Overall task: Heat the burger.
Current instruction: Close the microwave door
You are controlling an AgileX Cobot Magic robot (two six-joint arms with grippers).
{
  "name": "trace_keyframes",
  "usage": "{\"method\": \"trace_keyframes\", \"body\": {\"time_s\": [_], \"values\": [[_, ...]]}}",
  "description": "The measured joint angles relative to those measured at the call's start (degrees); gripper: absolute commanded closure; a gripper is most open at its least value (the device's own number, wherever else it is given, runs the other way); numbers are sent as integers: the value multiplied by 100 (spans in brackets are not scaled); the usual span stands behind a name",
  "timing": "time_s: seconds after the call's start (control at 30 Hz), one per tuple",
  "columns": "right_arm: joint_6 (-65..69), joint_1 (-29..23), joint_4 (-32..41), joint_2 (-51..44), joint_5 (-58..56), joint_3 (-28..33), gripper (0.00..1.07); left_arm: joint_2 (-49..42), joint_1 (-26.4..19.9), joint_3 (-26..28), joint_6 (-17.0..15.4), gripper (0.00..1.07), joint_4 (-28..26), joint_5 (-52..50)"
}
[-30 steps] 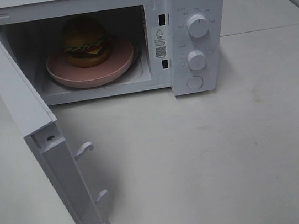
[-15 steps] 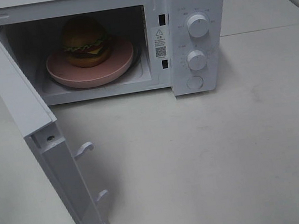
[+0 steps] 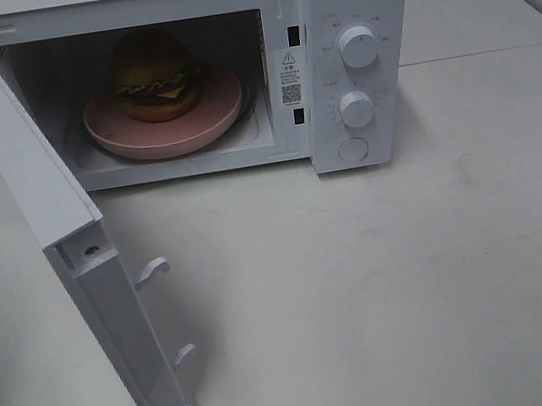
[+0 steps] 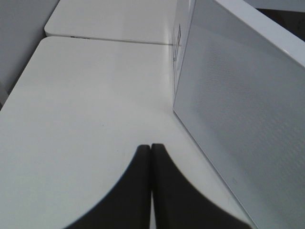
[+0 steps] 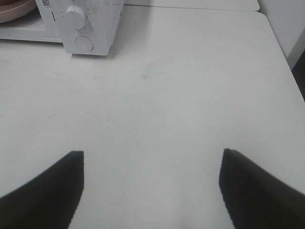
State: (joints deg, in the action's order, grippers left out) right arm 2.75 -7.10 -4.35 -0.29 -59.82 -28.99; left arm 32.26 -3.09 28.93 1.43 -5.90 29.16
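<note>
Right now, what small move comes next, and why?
Probably press the shut left gripper against the outer face of the white microwave door and start swinging it closed: the tall golden-bun burger already sits on the round pink plate inside, and the door stands open.

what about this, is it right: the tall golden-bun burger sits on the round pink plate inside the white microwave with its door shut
Not quite: the door of the white microwave stands wide open, as the exterior high view shows. The tall golden-bun burger does sit on the round pink plate inside it.
</note>
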Motion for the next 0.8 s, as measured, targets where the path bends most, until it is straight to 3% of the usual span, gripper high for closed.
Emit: {"method": "trace_keyframes", "body": {"time_s": [0.13, 0.23, 0.3, 0.5, 0.53, 0.8], "values": [[0, 0, 0, 0, 0, 0, 32, 487, 0, -378, 0, 107, 0, -1186], [0, 0, 0, 0, 0, 0, 32, 556, 0, -470, 0, 107, 0, -1467], [0, 0, 0, 0, 0, 0, 32, 877, 0, -940, 6, 107, 0, -2590], [0, 0, 0, 0, 0, 0, 32, 1387, 0, -1455, 6, 107, 109, -4194], [0, 0, 0, 0, 0, 0, 32, 1690, 0, -1599, 6, 107, 292, -4778], [0, 0, 0, 0, 0, 0, 32, 3037, 0, -1662, 6, 107, 1134, -6371]]}}
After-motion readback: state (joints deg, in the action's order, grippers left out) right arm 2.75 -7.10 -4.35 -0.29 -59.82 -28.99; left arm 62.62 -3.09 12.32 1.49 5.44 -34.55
